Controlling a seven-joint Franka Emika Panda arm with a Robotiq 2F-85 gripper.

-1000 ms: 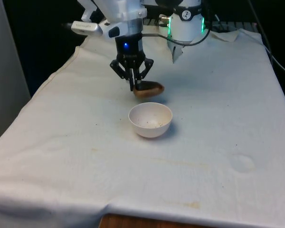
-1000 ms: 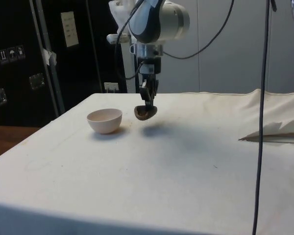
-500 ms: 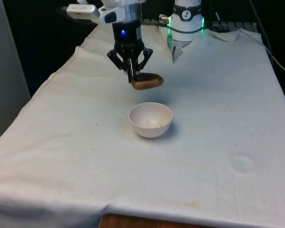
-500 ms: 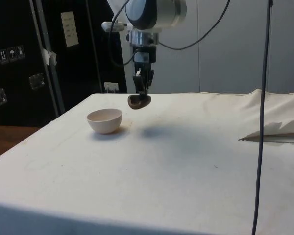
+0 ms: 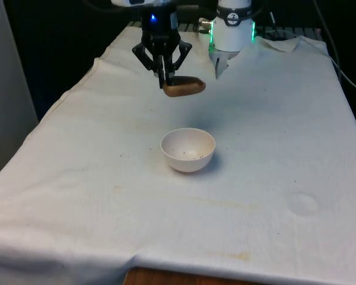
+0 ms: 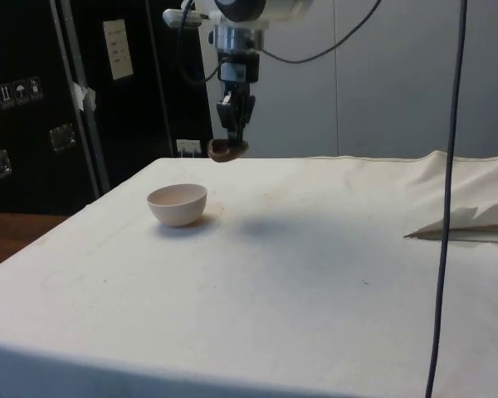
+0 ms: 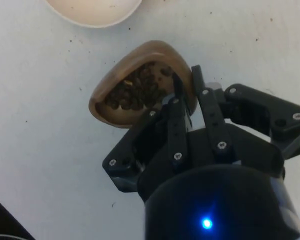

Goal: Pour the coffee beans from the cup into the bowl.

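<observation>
My gripper (image 5: 166, 78) (image 6: 234, 141) (image 7: 186, 85) is shut on the rim of a small brown wooden cup (image 5: 183, 87) (image 6: 225, 151) (image 7: 135, 82), held well above the table. Dark coffee beans (image 7: 135, 90) lie inside the cup. The cup hangs upright, farther from the front camera than the bowl. A white bowl (image 5: 188, 149) (image 6: 178, 204) (image 7: 92, 11) stands on the white cloth, with a few dark specks inside it.
The white cloth (image 5: 273, 154) covers the whole table, with faint brown stains near the front edge. A folded piece of cloth (image 6: 469, 220) lies at the side view's right. A black cable (image 6: 445, 191) hangs down there.
The gripper has risen with the cup, from just above the cloth to well above it, and drifted slightly toward the bowl's side in the side view. The bowl has not moved.
</observation>
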